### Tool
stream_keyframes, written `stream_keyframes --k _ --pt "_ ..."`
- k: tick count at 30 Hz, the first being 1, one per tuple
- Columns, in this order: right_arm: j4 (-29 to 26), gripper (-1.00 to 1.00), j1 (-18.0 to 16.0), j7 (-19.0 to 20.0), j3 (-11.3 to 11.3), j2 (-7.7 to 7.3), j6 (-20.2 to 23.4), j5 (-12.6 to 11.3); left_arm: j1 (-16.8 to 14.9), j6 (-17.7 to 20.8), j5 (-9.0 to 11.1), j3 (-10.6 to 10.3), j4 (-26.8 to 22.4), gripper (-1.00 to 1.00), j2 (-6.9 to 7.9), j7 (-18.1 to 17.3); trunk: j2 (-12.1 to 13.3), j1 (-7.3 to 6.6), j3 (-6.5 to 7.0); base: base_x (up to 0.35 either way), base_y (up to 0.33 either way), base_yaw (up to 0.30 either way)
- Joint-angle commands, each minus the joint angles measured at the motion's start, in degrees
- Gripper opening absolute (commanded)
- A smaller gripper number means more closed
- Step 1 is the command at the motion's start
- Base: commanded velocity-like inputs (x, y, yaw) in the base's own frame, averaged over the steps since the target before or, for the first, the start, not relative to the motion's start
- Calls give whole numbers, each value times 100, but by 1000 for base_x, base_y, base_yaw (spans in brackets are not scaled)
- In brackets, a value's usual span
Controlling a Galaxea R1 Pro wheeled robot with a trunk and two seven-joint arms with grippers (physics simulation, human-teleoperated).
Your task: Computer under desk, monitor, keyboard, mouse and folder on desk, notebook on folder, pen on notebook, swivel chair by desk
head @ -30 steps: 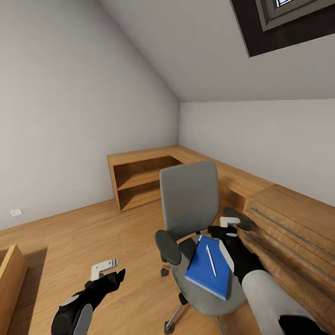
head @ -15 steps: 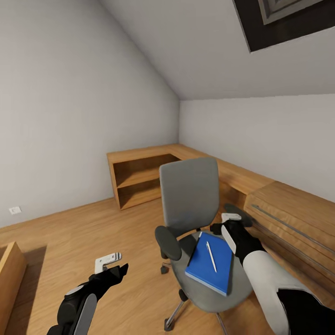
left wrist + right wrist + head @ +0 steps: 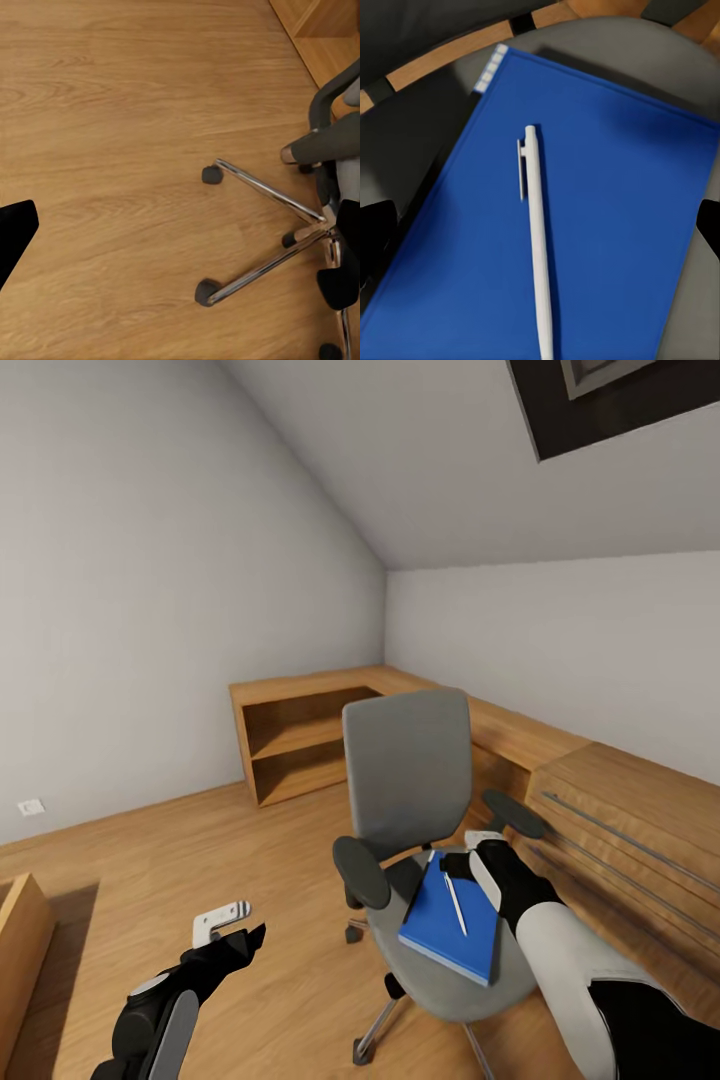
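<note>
The left arm reaches forward low at the robot's left side, its black wrist ending in the left gripper (image 3: 228, 923), whose black fingers stand apart with nothing between them. The right arm, white along the forearm and black at the wrist, stretches forward and inward. The right gripper (image 3: 470, 850) points downward, its dark fingertips (image 3: 376, 225) spread wide and holding nothing.

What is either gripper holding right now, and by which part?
Nothing. The right gripper hovers open above the pen on the blue folder; the left gripper is over bare floor.
</note>
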Motion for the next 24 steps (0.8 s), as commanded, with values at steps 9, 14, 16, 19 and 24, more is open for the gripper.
stream_keyframes --k 9,14,16,19,24 --pt "-6 100 -1 -15 -29 -10 9 -25 -3 26 62 1 -4 100 -3 43 -365 198 -168 0 0 0" --pt "-13 100 2 -10 -35 -23 2 -19 -3 26 62 0 1 100 -3 43 -566 308 -258 0 0 0" --pt "-14 100 2 -9 -36 -24 1 -19 -3 26 62 0 1 100 -3 43 -646 351 -294 0 0 0" --pt "-14 100 0 -9 -37 -25 1 -18 -5 26 62 0 1 100 -3 43 -767 417 -348 0 0 0" --pt "-14 100 3 -7 -38 -25 1 -18 -4 26 62 2 1 100 -3 37 -967 527 -437 0 0 0"
